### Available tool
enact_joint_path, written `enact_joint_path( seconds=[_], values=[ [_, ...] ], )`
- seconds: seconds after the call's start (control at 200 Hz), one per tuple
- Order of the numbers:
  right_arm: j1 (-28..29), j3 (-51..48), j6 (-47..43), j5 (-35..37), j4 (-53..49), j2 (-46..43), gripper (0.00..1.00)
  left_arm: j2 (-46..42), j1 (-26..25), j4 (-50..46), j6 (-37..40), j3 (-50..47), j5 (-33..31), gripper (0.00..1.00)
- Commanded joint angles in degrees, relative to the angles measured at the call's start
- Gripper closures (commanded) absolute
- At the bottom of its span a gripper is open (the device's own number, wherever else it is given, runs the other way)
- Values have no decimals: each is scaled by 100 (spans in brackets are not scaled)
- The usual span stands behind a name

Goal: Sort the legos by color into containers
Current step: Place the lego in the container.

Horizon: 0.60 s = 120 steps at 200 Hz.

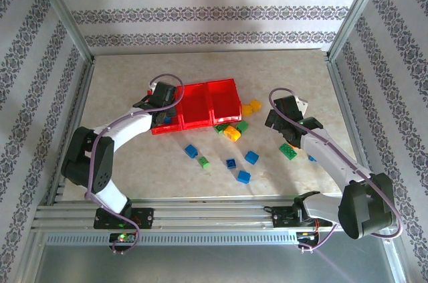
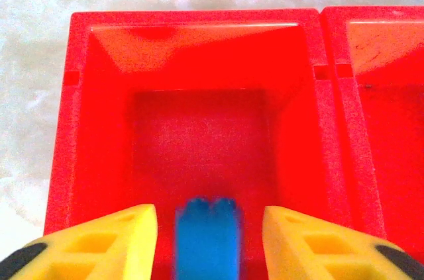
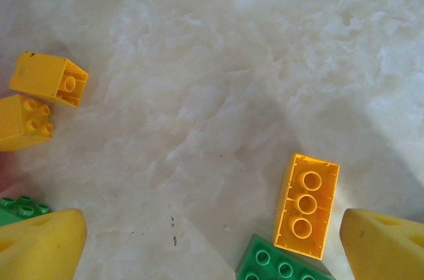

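Note:
My left gripper (image 2: pixel 210 217) hangs over the left compartment of the red containers (image 2: pixel 106 94), jaws open. A blurred blue lego (image 2: pixel 207 243) sits between the fingers with a gap on each side. From above, this gripper (image 1: pixel 160 106) is over the tray's left end (image 1: pixel 224 99). My right gripper (image 3: pixel 213 227) is open over bare table. An upside-down yellow lego (image 3: pixel 307 206) and a green one (image 3: pixel 285 268) lie by its right finger. Two more yellow legos (image 3: pixel 46 78) lie at the left.
Blue legos (image 1: pixel 251 156) and a green one (image 1: pixel 203 161) are scattered on the table in front of the tray. A yellow and green cluster (image 1: pixel 232 132) lies at the tray's right corner. A green lego (image 1: pixel 289 151) lies under the right arm (image 1: pixel 334 156).

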Motion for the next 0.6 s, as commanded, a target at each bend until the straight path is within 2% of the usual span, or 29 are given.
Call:
enact_joint_path(
  seconds=[0.0,0.245,0.365,0.435,0.595],
  values=[
    [70,39,-17,170,-50,6,2,-145,88,93,17,101,43,50],
    [70,74,-17,154,-1,93,2,-502,55,55,-146,-20,445,46],
    [70,58,8,163,12,113,2,-726,-187,-136,-256,-123,577,41],
    [70,48,17,171,12,121,2,-846,-430,-281,-346,-226,589,34],
    [70,4,36,208,12,113,2,-1048,-1098,-697,-658,-519,406,1]
  ],
)
